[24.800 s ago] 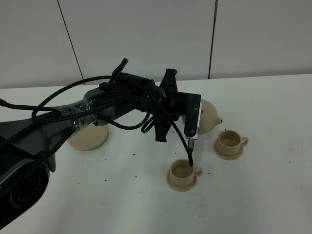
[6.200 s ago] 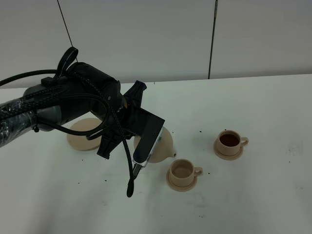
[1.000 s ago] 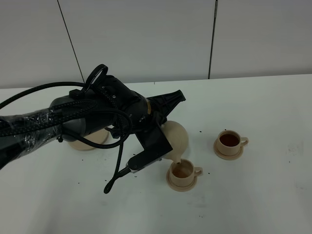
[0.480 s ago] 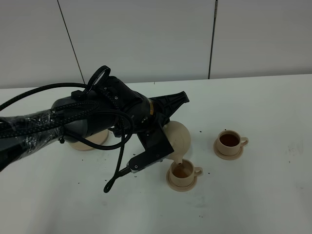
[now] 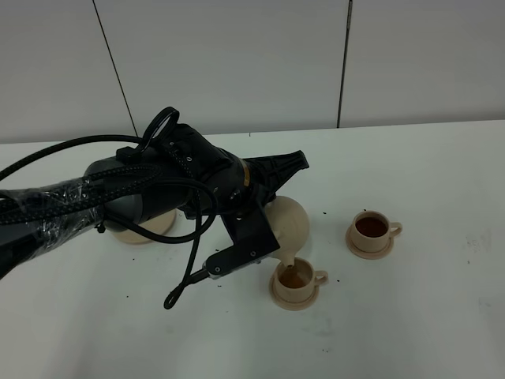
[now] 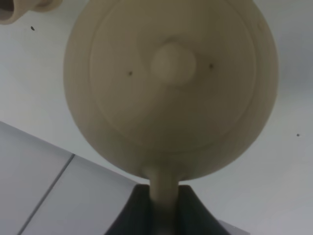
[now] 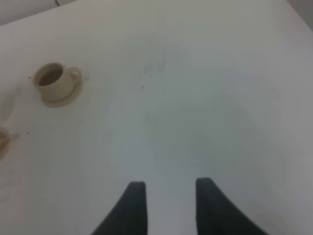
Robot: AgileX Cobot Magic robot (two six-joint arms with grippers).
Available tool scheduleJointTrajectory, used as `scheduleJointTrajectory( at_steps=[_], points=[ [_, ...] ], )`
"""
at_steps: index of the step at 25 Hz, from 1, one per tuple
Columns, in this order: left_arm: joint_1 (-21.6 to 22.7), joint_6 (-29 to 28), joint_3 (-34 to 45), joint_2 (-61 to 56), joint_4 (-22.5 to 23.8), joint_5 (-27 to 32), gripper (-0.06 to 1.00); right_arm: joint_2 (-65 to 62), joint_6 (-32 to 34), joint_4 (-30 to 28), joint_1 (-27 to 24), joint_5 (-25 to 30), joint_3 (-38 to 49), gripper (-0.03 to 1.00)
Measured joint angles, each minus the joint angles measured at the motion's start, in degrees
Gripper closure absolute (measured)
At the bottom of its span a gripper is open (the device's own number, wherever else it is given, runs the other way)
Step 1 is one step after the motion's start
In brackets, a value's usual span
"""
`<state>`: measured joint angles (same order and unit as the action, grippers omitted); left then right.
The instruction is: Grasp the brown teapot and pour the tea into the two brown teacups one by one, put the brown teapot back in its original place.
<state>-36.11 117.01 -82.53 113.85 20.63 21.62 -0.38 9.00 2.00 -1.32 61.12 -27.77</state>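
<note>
The white desk (image 5: 426,316) carries everything here. The left arm (image 5: 118,197), black and wrapped with cables, reaches from the left edge toward the middle, with its wrist rolled so that what it holds tips down toward the near right.

The 1 brown teapot (image 5: 288,225) hangs off the desk just right of the wrist, tilted steeply, its spout low and directly over the near cup. The left wrist view faces its knobbed lid (image 6: 173,63), and the left claw (image 6: 164,205) is pressed together on the teapot's loop handle, 1 dark finger (image 6: 129,215) on each side of it.

The 1 wide saucer (image 5: 142,230) lies at the left, partly hidden behind the arm, well apart from the teapot and with nothing on it.

There are 2 teacups, each on its own small saucer: the near teacup (image 5: 296,278) under the spout, and the right teacup (image 5: 371,227) farther back, apart from the pot. Dark reddish tea (image 5: 370,226) shows in the right one, and the near one holds some too.

The right claw (image 7: 171,196) hovers over bare desk at the far right, its 2 fingers spread and pinching nothing.
</note>
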Motion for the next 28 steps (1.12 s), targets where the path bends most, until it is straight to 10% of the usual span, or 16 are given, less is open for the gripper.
scheduleJointTrajectory(
  at_steps=[28],
  points=[
    [-0.4, 3.4, 0.0, 0.0, 1.6, -4.1, 0.78, 0.0, 0.0, 0.0, 0.0, 0.0, 0.0, 0.73]
  ],
)
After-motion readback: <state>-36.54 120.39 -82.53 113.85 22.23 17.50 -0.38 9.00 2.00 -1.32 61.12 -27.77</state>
